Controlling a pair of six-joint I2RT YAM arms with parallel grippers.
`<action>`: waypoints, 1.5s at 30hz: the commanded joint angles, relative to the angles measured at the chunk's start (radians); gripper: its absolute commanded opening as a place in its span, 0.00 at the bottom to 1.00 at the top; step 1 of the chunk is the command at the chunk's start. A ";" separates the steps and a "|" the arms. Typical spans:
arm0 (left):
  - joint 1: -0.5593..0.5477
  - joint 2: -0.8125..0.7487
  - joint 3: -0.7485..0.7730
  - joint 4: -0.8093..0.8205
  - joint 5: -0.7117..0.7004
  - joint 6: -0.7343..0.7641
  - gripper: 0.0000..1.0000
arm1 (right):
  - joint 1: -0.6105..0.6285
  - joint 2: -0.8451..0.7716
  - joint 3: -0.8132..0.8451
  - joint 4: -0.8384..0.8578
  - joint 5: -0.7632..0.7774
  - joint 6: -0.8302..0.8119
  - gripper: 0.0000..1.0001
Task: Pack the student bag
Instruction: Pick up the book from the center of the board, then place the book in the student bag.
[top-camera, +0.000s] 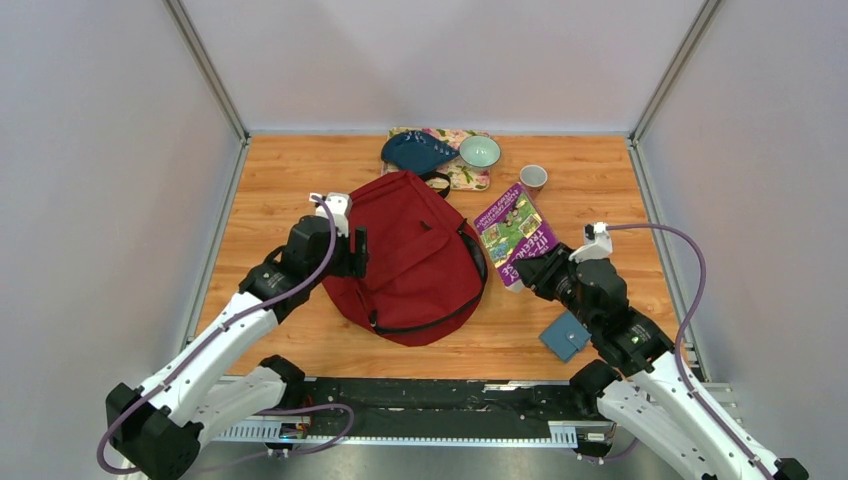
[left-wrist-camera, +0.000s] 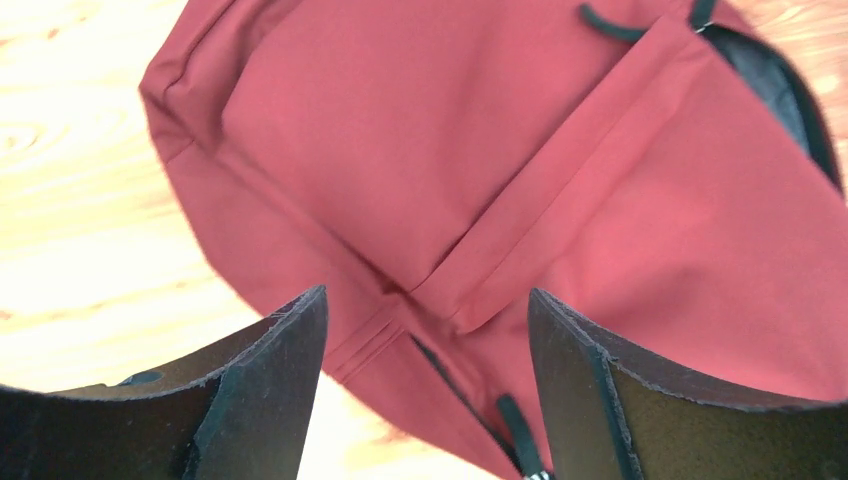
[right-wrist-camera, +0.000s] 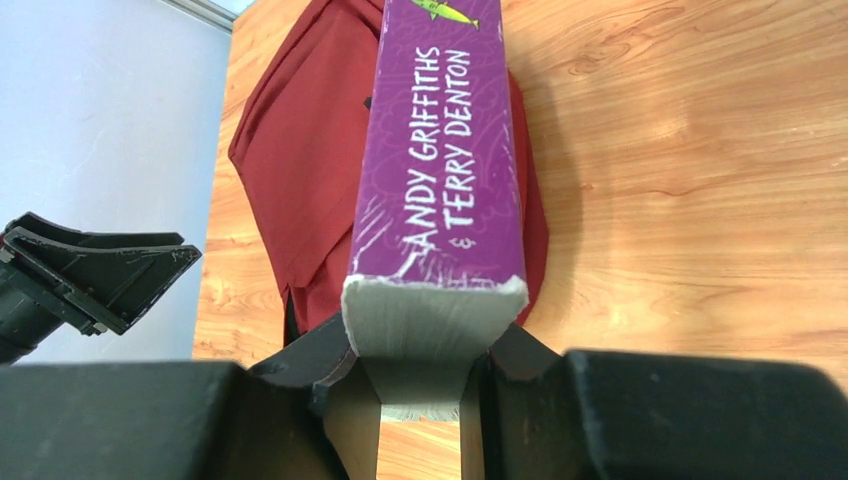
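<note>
The student bag (top-camera: 410, 255) is a large dark red backpack lying flat mid-table, with its black zipper running along the near edge. My left gripper (top-camera: 356, 252) is at the bag's left side. In the left wrist view it (left-wrist-camera: 427, 300) stands open just above the red fabric (left-wrist-camera: 500, 150), a seam and a black zipper pull (left-wrist-camera: 515, 430) between its fingers, which hold nothing. My right gripper (top-camera: 528, 268) is shut on the near end of a purple book (top-camera: 515, 232). The book's spine (right-wrist-camera: 440, 150) faces my right wrist camera, with its page edge wedged between the pads.
A small blue wallet (top-camera: 565, 336) lies by the right arm. At the back sit a floral mat (top-camera: 468, 178), a dark teal pouch (top-camera: 415, 152), a green bowl (top-camera: 480, 152) and a cup (top-camera: 533, 178). White walls enclose the table on three sides.
</note>
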 joint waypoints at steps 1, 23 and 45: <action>0.001 -0.050 0.034 -0.124 -0.090 -0.038 0.80 | -0.001 -0.012 0.090 0.049 0.027 -0.030 0.00; 0.002 -0.358 0.037 -0.411 -0.077 -0.289 0.82 | 0.000 0.001 0.198 -0.079 -0.048 -0.081 0.00; 0.001 -0.271 0.020 -0.399 0.136 -0.287 0.83 | 0.000 -0.062 0.259 -0.277 -0.108 -0.140 0.00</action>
